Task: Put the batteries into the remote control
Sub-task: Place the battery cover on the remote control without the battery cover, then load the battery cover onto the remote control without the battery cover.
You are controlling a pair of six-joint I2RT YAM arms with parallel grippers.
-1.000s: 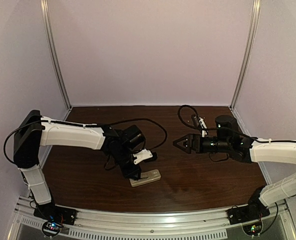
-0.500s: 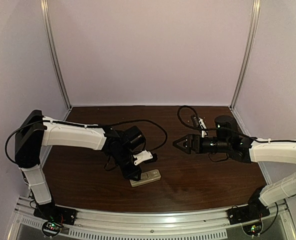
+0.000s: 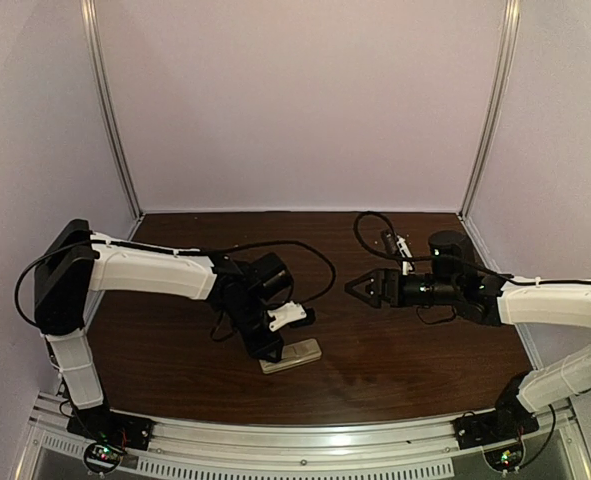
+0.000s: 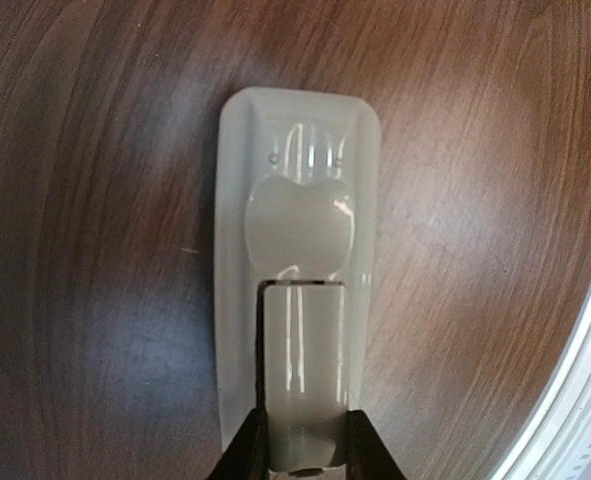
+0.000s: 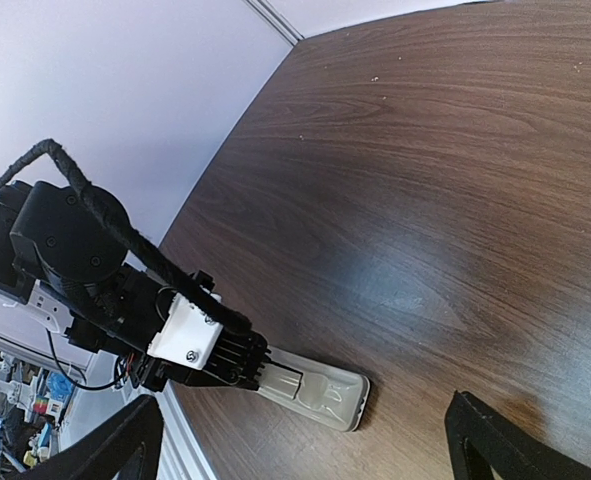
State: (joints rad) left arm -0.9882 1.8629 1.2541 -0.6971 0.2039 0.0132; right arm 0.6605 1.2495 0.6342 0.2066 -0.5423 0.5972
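1. We see the remote control (image 3: 297, 354) lying flat, a smooth face up, on the dark wood-grain surface (image 3: 395, 350). It is close to the metal rail (image 3: 305, 440) along the near edge.
2. The left gripper (image 3: 272, 350) stands over the remote control's left end. Its fingers (image 4: 243, 462) are closed on a pale glossy strip (image 4: 301, 380) set in that face; we cannot tell what the strip is.
3. The right gripper (image 3: 355, 288) hovers well apart from the remote control, to its right and farther back, jaws spread wide, holding nothing.
4. Pale lilac walls (image 3: 295, 100) with metal corner posts (image 3: 110, 120) close in the surface behind the remote control.
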